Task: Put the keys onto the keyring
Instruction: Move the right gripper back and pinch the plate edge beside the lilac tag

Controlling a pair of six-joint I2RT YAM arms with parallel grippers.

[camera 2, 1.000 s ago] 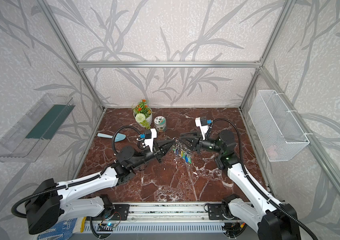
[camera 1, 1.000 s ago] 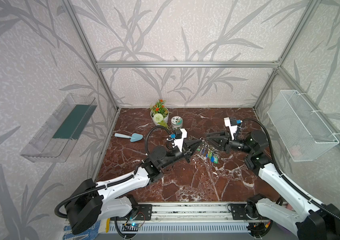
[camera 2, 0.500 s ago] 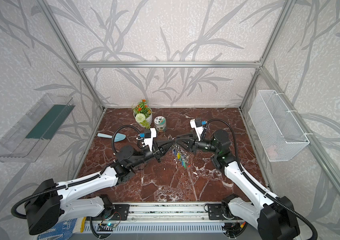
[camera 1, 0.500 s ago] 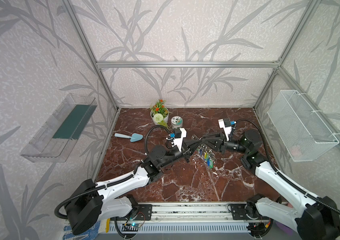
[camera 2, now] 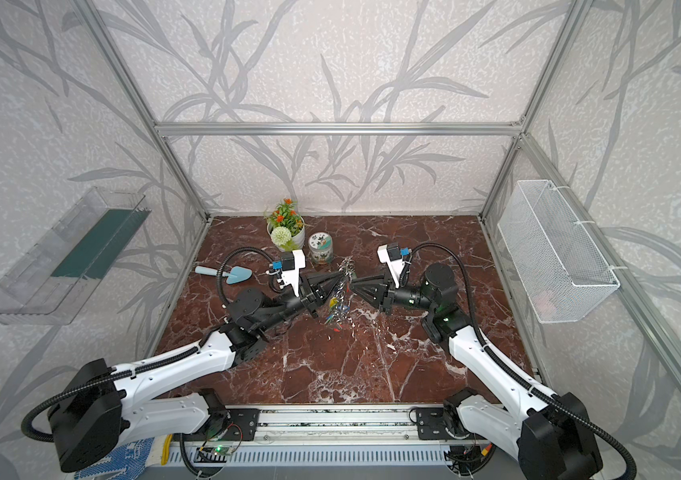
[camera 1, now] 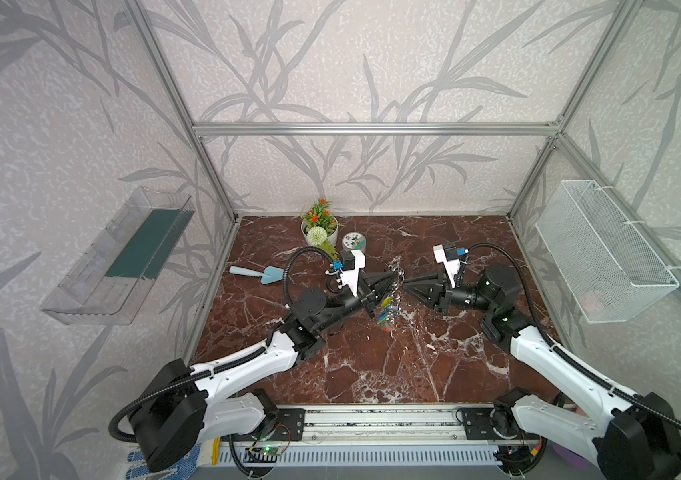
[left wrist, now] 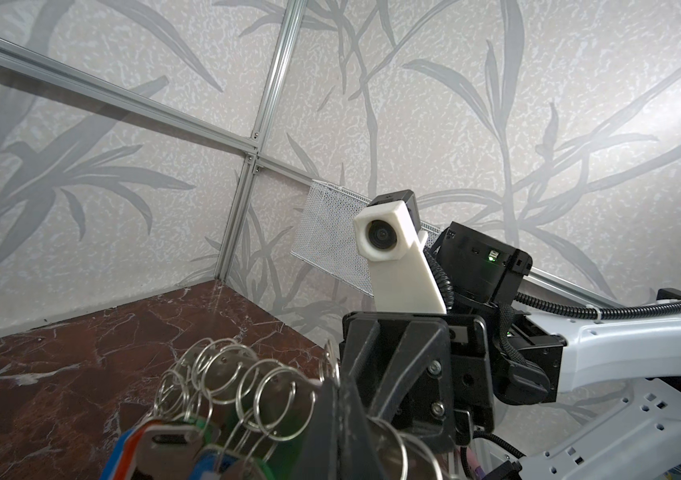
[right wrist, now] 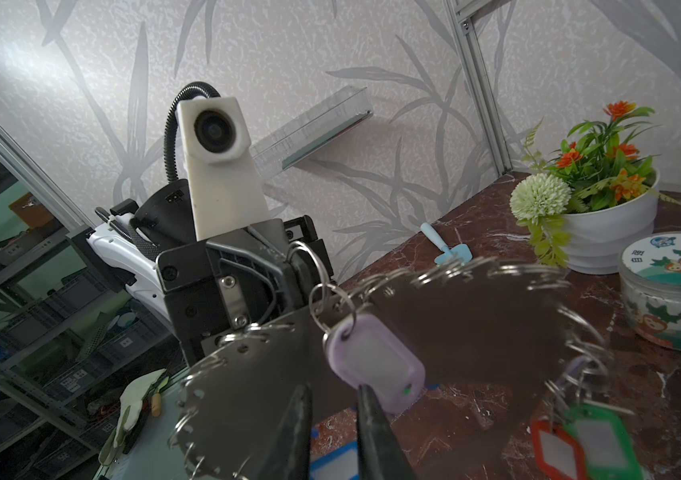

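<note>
The keyring (camera 1: 395, 270) (camera 2: 345, 275), a flat grey metal plate (right wrist: 247, 374) edged with small rings, hangs upright over the middle of the floor. My left gripper (camera 1: 389, 279) (camera 2: 335, 279) (left wrist: 340, 388) is shut on the plate's edge. The keys show as a pale lilac tag (right wrist: 376, 365) that hangs by a small split ring at the plate's edge; the metal key itself is hidden. My right gripper (camera 1: 407, 286) (camera 2: 355, 285) (right wrist: 332, 392) faces the plate from the right, open a little, with nothing between its fingers. One fingertip (right wrist: 365, 399) overlaps the tag's lower corner.
Red and green tags (right wrist: 579, 444) dangle from the plate's lower rings. At the back stand a flower pot (camera 1: 319, 230) and a round tin (camera 1: 353, 246), with a blue trowel (camera 1: 256, 274) to the left. A wire basket (camera 1: 604, 253) and a clear shelf (camera 1: 122, 257) hang on the side walls.
My right gripper has moved left, up to the keyring, and its jaws have narrowed. The left gripper has kept its hold on the plate.
</note>
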